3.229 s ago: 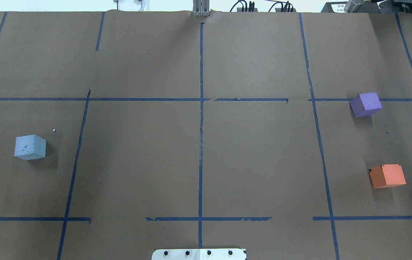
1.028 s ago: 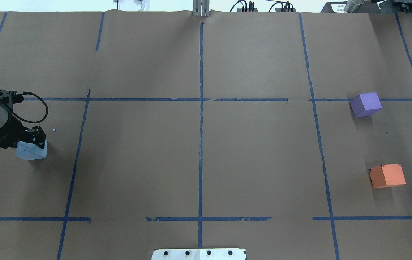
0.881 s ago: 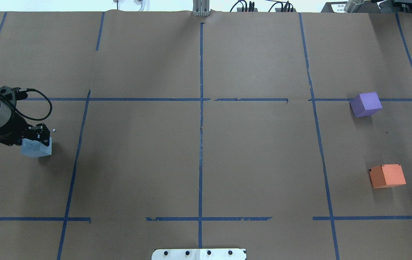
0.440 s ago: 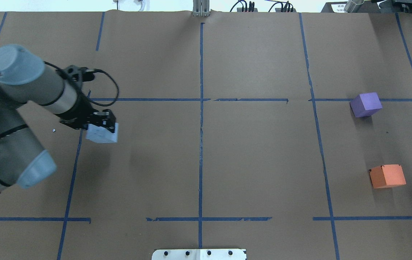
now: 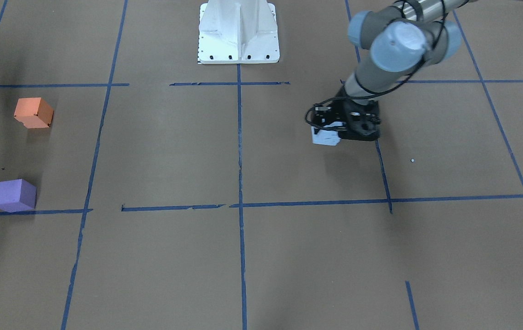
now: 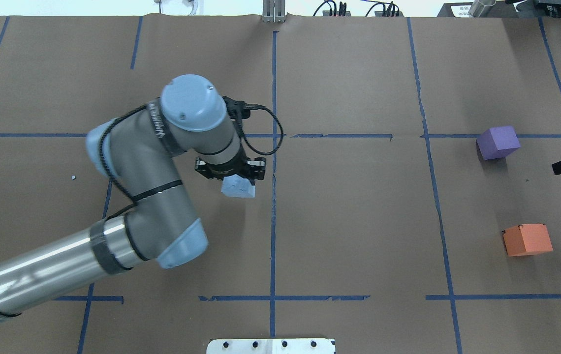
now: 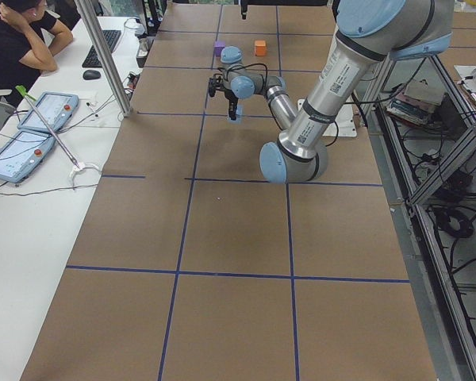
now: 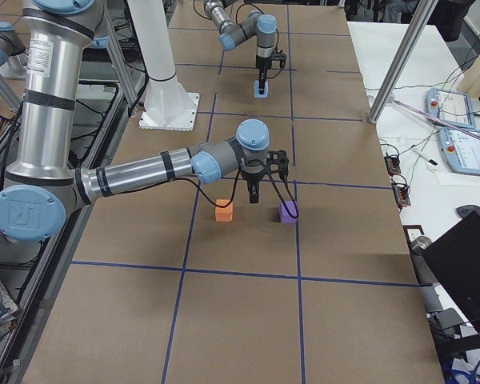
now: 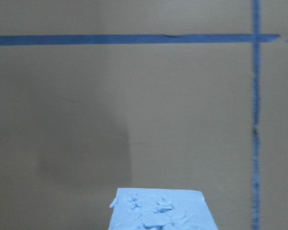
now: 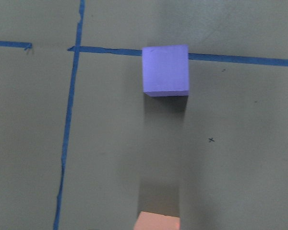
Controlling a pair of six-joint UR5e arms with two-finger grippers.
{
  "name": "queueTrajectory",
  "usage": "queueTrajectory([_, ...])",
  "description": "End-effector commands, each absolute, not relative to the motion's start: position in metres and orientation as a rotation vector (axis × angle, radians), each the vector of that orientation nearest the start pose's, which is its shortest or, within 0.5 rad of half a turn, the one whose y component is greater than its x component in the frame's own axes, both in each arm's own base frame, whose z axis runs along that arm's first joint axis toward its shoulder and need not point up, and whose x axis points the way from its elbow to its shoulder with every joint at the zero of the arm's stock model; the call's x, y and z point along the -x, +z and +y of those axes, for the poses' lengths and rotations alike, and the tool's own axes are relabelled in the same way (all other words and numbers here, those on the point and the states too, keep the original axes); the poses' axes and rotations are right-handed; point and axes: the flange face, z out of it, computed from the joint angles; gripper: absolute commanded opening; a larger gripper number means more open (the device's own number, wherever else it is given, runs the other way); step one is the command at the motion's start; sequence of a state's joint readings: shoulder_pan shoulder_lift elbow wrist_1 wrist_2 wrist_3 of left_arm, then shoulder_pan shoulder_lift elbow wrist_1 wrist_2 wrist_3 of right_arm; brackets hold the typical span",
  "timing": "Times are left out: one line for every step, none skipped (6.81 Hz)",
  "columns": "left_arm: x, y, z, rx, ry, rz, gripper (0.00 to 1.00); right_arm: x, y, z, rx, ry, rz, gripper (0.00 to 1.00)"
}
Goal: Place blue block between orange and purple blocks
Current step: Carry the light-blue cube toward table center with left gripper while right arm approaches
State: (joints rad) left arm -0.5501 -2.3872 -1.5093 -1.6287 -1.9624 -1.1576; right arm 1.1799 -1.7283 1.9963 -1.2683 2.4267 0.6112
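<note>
Now | left arm [image 6: 138, 196] elbow-bent, wrist down | blue block [image 6: 237, 187] held aloft

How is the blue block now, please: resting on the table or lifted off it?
Lifted, it seems: the left end effector is shut on the blue block, which hangs below it over the table.

A robotics lab: beside the paper-covered table [image 7: 222, 238] taped in blue grids, an operator [image 7: 17, 44] sits near teach pendants [image 7: 49, 111].

Grey arm [image 6: 133, 147], pale-blue joint caps [image 6: 193, 101]
</note>
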Motion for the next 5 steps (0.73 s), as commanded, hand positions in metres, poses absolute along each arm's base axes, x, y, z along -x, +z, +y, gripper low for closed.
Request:
queueTrajectory([-0.641,0.162,-0.478,-0.033,0.014,0.835,0.07,0.192,0.422,-0.429,-0.014,0.061,-1.045,1.0])
queueTrajectory([-0.644,0.167,-0.479,-0.047,0.012,0.824,0.13,0.228,0.4,-0.431,-0.028,0.085,-1.036,1.0])
queueTrajectory([-0.649,0.166,-0.473,-0.042,0.015,0.823,0.39,0.261,0.375,-0.431,-0.02,0.08,-1.053,1.0])
queueTrajectory([-0.658,0.171,-0.463,-0.059,0.023,0.806,0.99,0.299,0.352,-0.423,0.006,0.105,-1.068,1.0])
queueTrajectory([-0.654,0.162,-0.462,-0.078,0.016,0.816,1.0,0.343,0.326,-0.419,0.0,0.139,-1.077,1.0])
